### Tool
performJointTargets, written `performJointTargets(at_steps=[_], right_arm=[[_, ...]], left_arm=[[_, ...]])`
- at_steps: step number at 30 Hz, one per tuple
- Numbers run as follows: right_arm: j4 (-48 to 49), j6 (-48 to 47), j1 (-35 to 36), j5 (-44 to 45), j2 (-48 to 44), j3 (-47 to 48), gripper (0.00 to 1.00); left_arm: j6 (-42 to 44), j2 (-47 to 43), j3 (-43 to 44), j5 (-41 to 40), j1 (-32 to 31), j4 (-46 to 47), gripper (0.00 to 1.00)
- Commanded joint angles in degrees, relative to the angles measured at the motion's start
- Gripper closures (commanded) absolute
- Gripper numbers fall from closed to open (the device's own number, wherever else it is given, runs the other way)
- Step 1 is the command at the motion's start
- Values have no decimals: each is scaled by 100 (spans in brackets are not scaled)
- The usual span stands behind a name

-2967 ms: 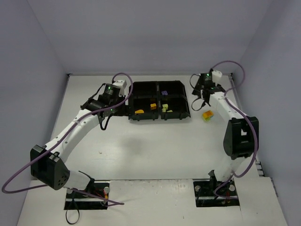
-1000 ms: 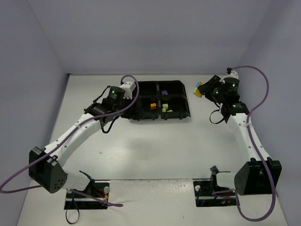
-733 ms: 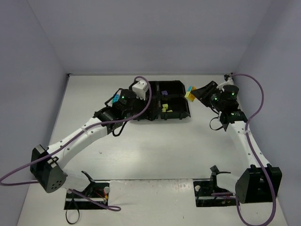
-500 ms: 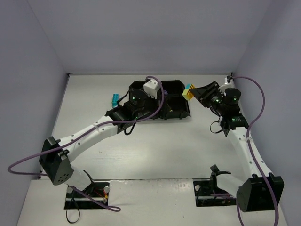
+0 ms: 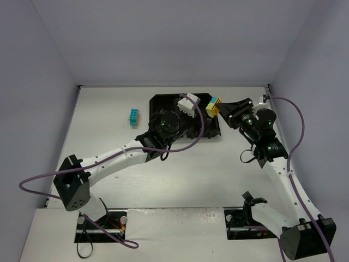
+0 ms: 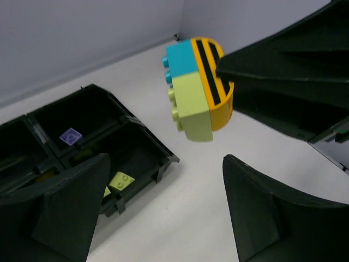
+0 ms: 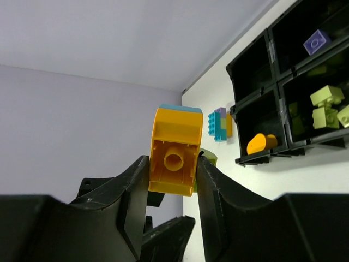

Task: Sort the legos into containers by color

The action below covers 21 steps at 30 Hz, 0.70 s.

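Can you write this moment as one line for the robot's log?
phase: sorting | right gripper: shut on brick stack, raised near tray | left gripper: open, facing brick stack | table: cyan stack left of tray

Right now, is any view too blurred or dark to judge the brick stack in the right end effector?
Top external: even, soft light, faint shadows, the brick stack small but sharp. Left wrist: stack crisp, colours clear, though the black tray is dim inside. Right wrist: mostly the stack's orange underside shows, sharp, gripped by the right end effector, whose black surfaces show little detail.
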Motion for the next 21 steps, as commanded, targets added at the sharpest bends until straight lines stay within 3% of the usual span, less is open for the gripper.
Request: performJointTargets(at_steps=[1,21], right_arm=[[237,471,155,359,-60,27,100],[228,893,367,254,248,150,100]], left_arm=[[428,-36,-42,-303,-60,1205,23],[982,395,-86,-382,-61,2005,30]])
